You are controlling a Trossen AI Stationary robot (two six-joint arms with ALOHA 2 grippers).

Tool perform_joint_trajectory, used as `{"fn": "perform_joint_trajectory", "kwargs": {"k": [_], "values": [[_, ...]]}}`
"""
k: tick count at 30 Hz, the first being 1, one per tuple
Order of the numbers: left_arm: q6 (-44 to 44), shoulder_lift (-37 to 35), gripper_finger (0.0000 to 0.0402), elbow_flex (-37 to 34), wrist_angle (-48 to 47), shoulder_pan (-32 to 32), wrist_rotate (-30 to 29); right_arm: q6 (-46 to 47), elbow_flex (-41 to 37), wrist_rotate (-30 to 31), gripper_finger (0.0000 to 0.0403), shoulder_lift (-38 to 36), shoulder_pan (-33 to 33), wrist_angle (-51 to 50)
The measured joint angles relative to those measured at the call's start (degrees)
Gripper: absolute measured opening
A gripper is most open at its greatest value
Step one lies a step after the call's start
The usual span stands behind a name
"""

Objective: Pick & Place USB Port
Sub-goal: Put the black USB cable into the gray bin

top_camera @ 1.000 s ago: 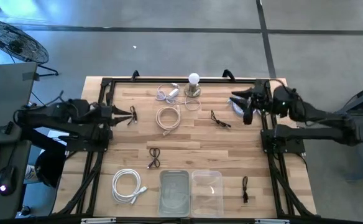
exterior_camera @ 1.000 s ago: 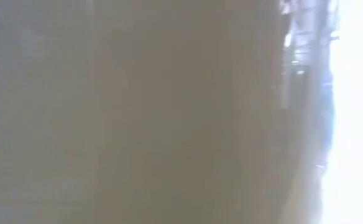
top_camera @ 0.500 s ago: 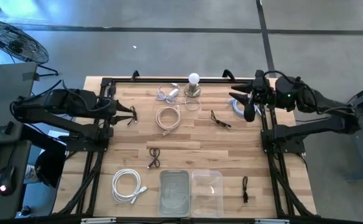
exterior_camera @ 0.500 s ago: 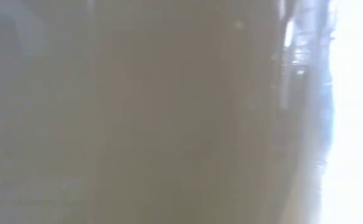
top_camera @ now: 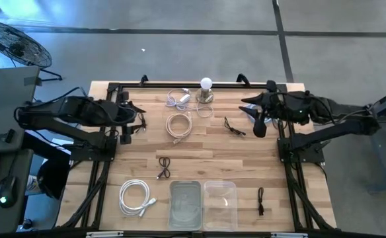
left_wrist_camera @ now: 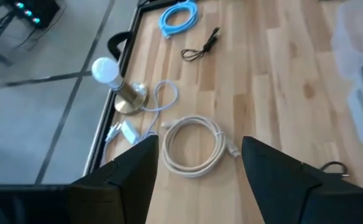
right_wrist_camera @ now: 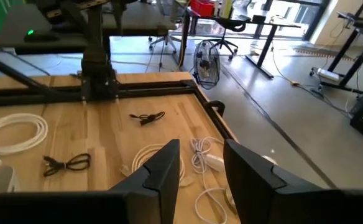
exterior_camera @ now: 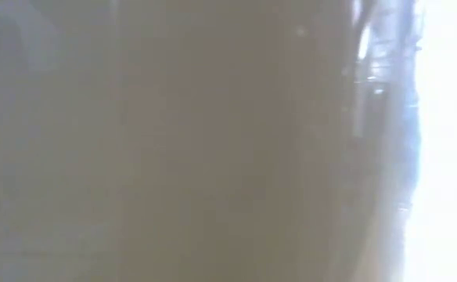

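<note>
Several coiled USB cables lie flat on the wooden table (top_camera: 199,149): a beige one (top_camera: 178,125), a white one (top_camera: 136,198), a white one with a plug (top_camera: 178,99), and small black ones (top_camera: 234,127) (top_camera: 164,167) (top_camera: 261,201). I cannot tell which is the task's USB port. My left gripper (top_camera: 128,121) hovers open at the far left, with the beige coil (left_wrist_camera: 194,146) ahead of it. My right gripper (top_camera: 258,118) hovers open at the far right, above a blue cable (left_wrist_camera: 178,15). Nothing is between either pair of fingers.
A small lamp with a white bulb (top_camera: 206,89) stands at the far edge. Two clear containers (top_camera: 186,205) (top_camera: 220,203) sit at the near edge. A black frame rail (top_camera: 114,132) runs along the table's sides. The low view shows only a blurred beige surface.
Both arms have risen above the table at its far corners, and both grippers now point less steeply down. My left gripper has opened, its fingers standing wider apart in the high view. The cables have stayed where they were.
</note>
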Motion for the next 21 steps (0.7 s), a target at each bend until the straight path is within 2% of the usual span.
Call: {"fn": "perform_joint_trajectory", "kwargs": {"k": [6, 11, 14, 17, 21], "values": [[-0.4, 2.6, 0.0227, 0.0, 0.7, 0.0, -0.5, -0.8, 0.0, 1.6, 0.0118, 0.8, 1.5, -0.6], [-1.6, 4.5, 0.0227, 0.0, 0.5, 0.0, -0.5, 0.0, 0.0, 6.0, 0.0118, 1.7, 0.6, -9.9], [-1.6, 5.3, 0.0227, 0.0, 0.4, 0.0, -0.5, 1.6, 0.0, 5.7, 0.0118, 3.1, -1.2, -14.3], [-1.5, 5.6, 0.0227, 0.0, 0.4, 0.0, -0.6, 4.7, 0.0, 3.1, 0.0118, 4.9, -3.8, -16.6], [-1.9, 5.4, 0.0227, 0.0, 0.4, 0.0, -0.7, 9.4, 1.1, -5.1, 0.0117, 8.6, -8.0, -21.0]]}}
